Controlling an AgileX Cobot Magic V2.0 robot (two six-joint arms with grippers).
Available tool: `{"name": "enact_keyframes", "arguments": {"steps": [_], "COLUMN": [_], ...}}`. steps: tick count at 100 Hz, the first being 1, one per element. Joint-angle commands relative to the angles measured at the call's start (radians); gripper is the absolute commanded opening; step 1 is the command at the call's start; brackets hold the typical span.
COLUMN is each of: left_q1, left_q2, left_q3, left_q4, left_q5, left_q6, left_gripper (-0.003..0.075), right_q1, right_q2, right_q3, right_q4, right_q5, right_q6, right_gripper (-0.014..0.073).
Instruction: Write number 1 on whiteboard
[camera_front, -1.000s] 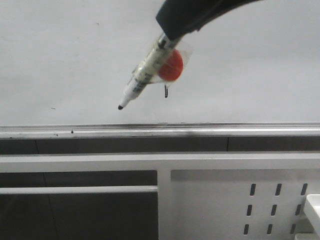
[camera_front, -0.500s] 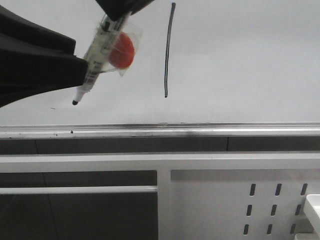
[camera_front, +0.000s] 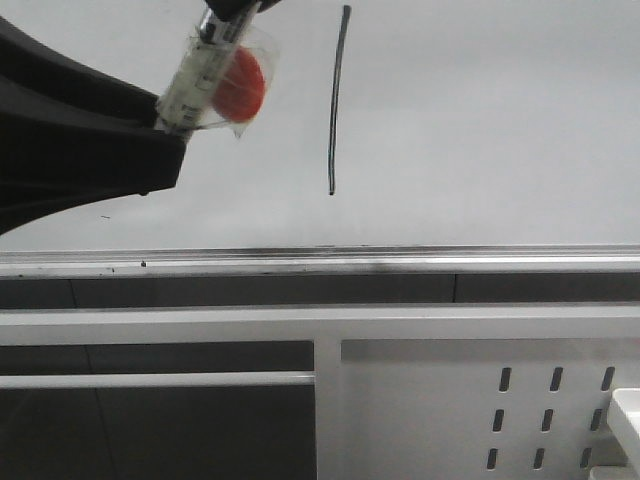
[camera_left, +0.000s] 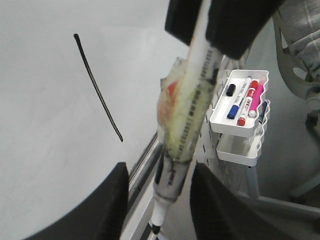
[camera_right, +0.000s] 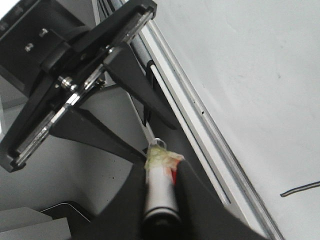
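The whiteboard (camera_front: 480, 120) fills the upper front view, its silver rail (camera_front: 400, 262) below. The number 1 (camera_front: 337, 100) is a thin dark stroke on it, also in the left wrist view as the number 1 (camera_left: 97, 87). My right gripper (camera_front: 235, 8) is shut on a white marker pen (camera_front: 195, 85) wrapped in tape with a red blob. The pen slants down to the left, off the board. My left gripper (camera_left: 160, 167) is open, with the pen's lower end (camera_left: 170, 190) between its fingers (camera_left: 117, 200). In the front view the left gripper (camera_front: 160, 150) hides the pen's tip.
A white perforated panel (camera_front: 560, 400) and frame bars (camera_front: 300, 325) sit below the rail. A white tray (camera_left: 240, 107) with several coloured markers hangs on the panel. A white ledge (camera_front: 628, 415) is at the lower right edge.
The right gripper carried the pen left and slightly up, uncovering the stroke. The left gripper came in from the left and now hides the pen's tip.
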Motion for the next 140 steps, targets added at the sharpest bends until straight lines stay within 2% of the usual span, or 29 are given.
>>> {"name": "enact_keyframes", "arguments": {"steps": [1, 19, 55, 65, 74, 119, 129, 140], "left_q1": [-0.008, -0.008, -0.008, -0.008, -0.008, -0.008, -0.008, -0.008], "left_q2": [-0.008, -0.006, 0.021, 0.021, 0.021, 0.021, 0.021, 0.021], "left_q3": [-0.033, -0.033, -0.033, -0.033, -0.033, -0.033, -0.028, 0.004], "left_q4": [-0.037, -0.037, -0.037, -0.037, -0.037, -0.076, -0.119, -0.185], "left_q5": [-0.064, -0.064, -0.078, -0.094, -0.094, -0.094, -0.099, -0.113], "left_q6": [-0.014, -0.014, -0.014, -0.014, -0.014, -0.016, -0.019, -0.019], "left_gripper": [0.0252, 0.0206, 0.0185, 0.0101, -0.0022, -0.002, -0.002, -0.002], "right_q1": [0.004, 0.004, 0.006, 0.006, 0.006, 0.006, 0.006, 0.003], "right_q2": [-0.018, -0.018, -0.018, -0.018, -0.018, -0.018, -0.025, -0.048], "right_q3": [-0.037, -0.037, -0.037, -0.037, -0.037, -0.037, -0.037, -0.037], "right_q4": [0.017, 0.035, 0.044, 0.044, 0.044, 0.044, 0.044, 0.044], "right_q5": [-0.068, -0.072, -0.077, -0.077, -0.077, -0.053, -0.045, -0.045], "right_q6": [-0.01, -0.01, -0.01, -0.01, -0.01, -0.01, -0.01, -0.01], "right_gripper": [-0.0069, -0.0069, -0.0069, -0.0069, -0.0069, -0.0067, -0.0018, 0.0118]}}
